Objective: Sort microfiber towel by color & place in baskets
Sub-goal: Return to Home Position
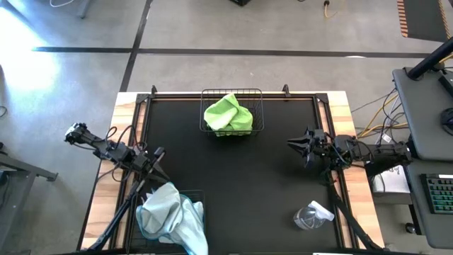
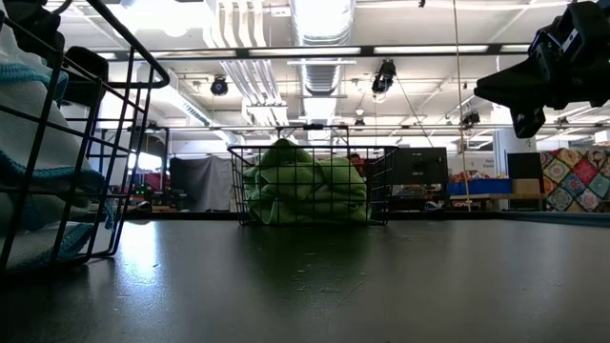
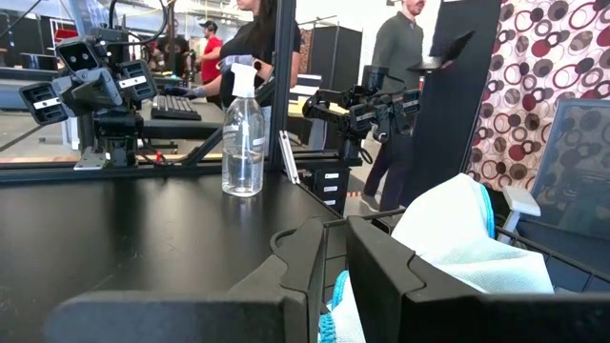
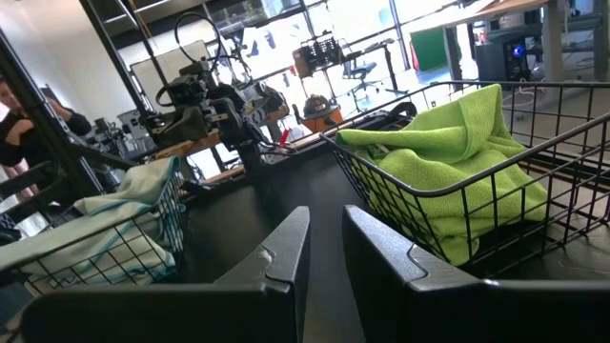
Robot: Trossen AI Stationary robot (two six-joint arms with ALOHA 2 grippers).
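Lime green towels lie heaped in the black wire basket at the table's far middle; they also show in the low view and the right wrist view. Pale blue towels fill the second basket at the near left and spill over its rim. My left gripper hovers shut just beyond the blue pile, empty. My right gripper hangs shut and empty over the table's right side, pointing left.
A clear spray bottle stands upright near the table's near right corner. The black tabletop between the baskets is bare. People stand in the room beyond the table's right edge.
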